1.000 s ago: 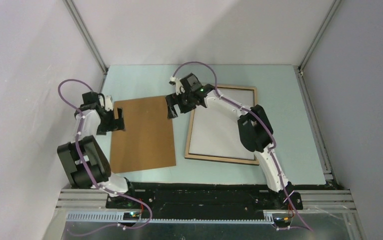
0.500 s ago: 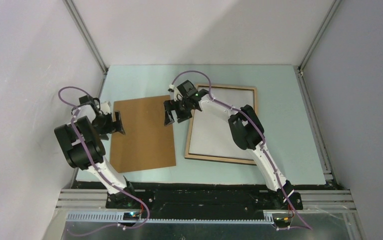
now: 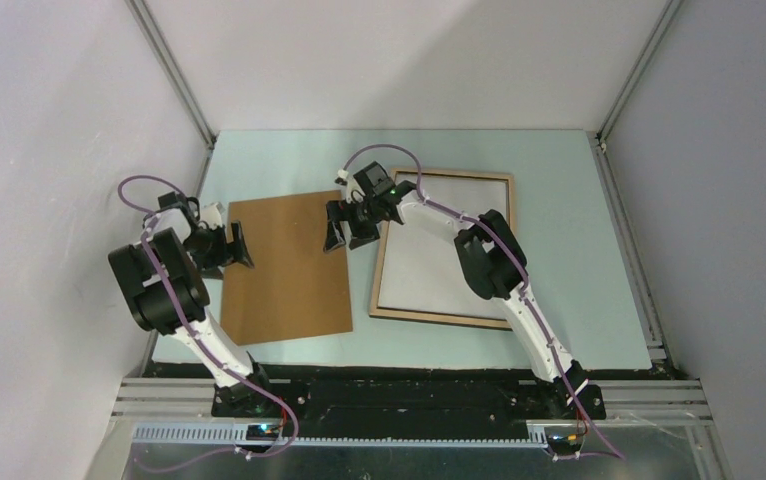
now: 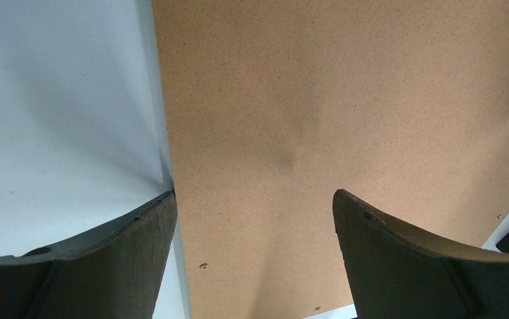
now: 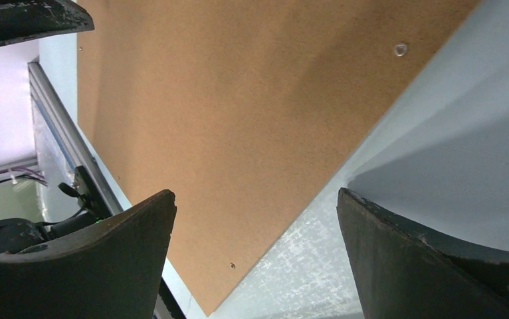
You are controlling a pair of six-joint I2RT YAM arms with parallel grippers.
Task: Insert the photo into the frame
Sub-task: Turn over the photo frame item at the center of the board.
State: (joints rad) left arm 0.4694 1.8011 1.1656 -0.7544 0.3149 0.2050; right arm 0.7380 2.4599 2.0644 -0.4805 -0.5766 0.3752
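From above, the plain brown hardboard backing panel [image 3: 289, 270] is lying flat on the pale blue table [image 3: 559, 250]. The left gripper [image 3: 236, 245] and the right gripper [image 3: 336, 228] are hovering at its opposite long edges, both spread wide, apparently to lift it together onto the thin light-wood rectangular frame [image 3: 439, 319] just beside it, whose white filling is probably the photo [image 3: 424, 270] lying face down. The left wrist view is showing dark fingers [image 4: 105, 266] straddling the panel's edge and pinching nothing, and the right wrist view is showing the same at the other edge.
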